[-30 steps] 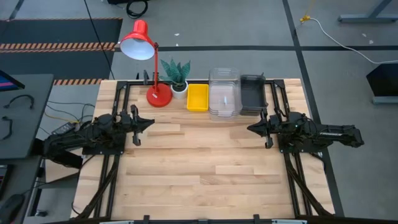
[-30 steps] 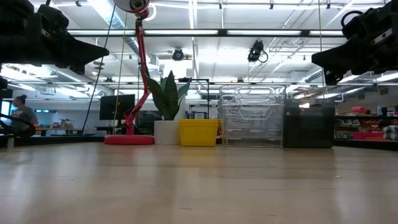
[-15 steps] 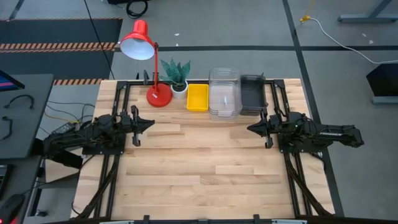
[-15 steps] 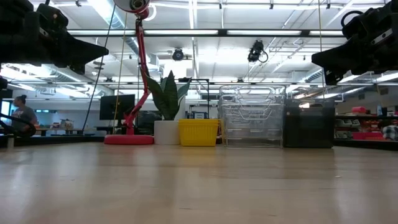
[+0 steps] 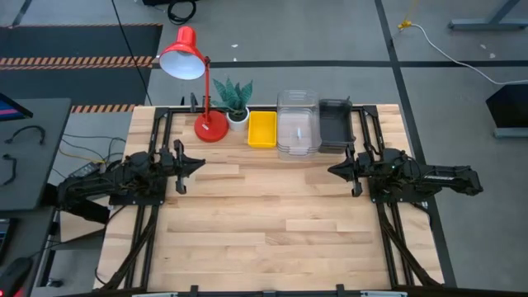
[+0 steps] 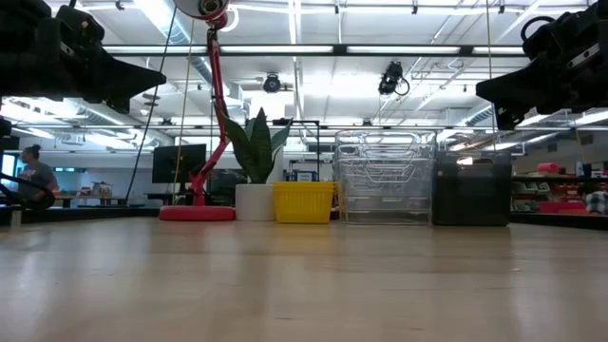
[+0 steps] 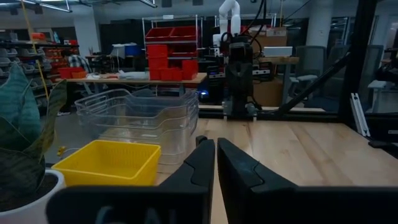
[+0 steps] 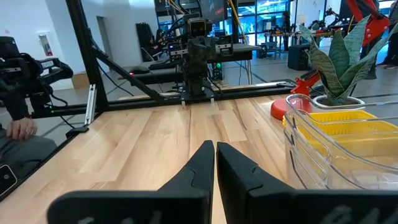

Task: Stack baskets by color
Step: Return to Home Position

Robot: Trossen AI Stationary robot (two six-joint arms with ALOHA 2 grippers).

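Observation:
Three groups of baskets stand in a row on the table's far edge: a yellow basket (image 5: 262, 129), a stack of clear baskets (image 5: 298, 124) and dark grey baskets (image 5: 334, 125). The same row shows in the low view as yellow (image 6: 303, 202), clear (image 6: 384, 178) and dark grey (image 6: 472, 189). My left gripper (image 5: 199, 162) hovers shut at the table's left side, pointing level toward the middle. My right gripper (image 5: 332, 171) hovers shut at the right side, facing it. Both sit well short of the baskets. The shut fingertips show in the wrist views (image 7: 216, 144) (image 8: 215, 147).
A red desk lamp (image 5: 198, 82) and a small potted plant (image 5: 235, 103) stand at the far left next to the yellow basket. The wooden table top (image 5: 272, 223) lies bare between the arms and toward the near edge. A person (image 6: 33, 171) sits far off in the room.

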